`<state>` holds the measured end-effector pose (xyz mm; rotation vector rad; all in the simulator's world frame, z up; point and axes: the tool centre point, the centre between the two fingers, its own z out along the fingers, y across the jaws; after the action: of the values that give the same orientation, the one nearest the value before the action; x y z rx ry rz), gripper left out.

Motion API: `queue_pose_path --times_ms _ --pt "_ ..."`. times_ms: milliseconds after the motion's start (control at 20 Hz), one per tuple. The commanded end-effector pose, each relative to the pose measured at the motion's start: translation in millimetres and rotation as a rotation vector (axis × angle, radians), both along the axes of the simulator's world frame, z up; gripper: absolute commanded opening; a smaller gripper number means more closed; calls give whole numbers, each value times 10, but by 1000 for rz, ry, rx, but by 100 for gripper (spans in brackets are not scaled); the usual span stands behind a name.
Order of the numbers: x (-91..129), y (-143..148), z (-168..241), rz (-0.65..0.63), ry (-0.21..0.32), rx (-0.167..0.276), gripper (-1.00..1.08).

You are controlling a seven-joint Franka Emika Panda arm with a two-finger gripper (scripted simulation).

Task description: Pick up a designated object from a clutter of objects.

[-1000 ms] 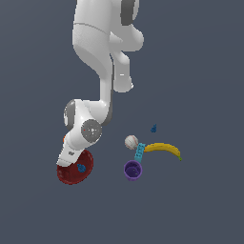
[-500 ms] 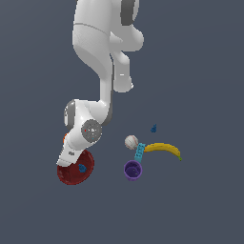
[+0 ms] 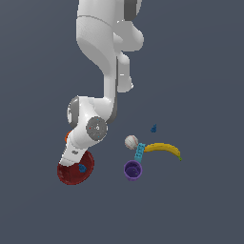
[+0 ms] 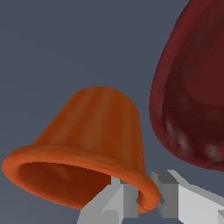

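Grey table, fingers (image 4: 144, 199) astride the orange-red cup's (image 4: 94, 144) rim.
Clamped or merely apart: cannot tell; cup not visibly lifted, dark red bowl (image 4: 194, 87) beside it.

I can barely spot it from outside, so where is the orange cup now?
In the wrist view the orange cup lies beside the dark red bowl, its rim between the gripper fingers.

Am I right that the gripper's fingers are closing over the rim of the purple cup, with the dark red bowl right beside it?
Not quite: the wrist view shows the fingers straddling the rim of the orange-red cup, not the purple one. The purple cup sits apart, toward the exterior view's right. The dark red bowl is indeed right beside the orange-red cup.
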<state>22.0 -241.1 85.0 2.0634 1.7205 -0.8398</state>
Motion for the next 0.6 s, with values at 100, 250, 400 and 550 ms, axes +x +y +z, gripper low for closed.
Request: queue_pose_path --times_ms 100,250,400,550 --pt "68 246 262 2 -2 0 -100" --pt "121 460 480 2 -1 1 -100" --pt "182 703 730 3 -1 3 -100" --pt "247 953 987 3 0 4 -100"
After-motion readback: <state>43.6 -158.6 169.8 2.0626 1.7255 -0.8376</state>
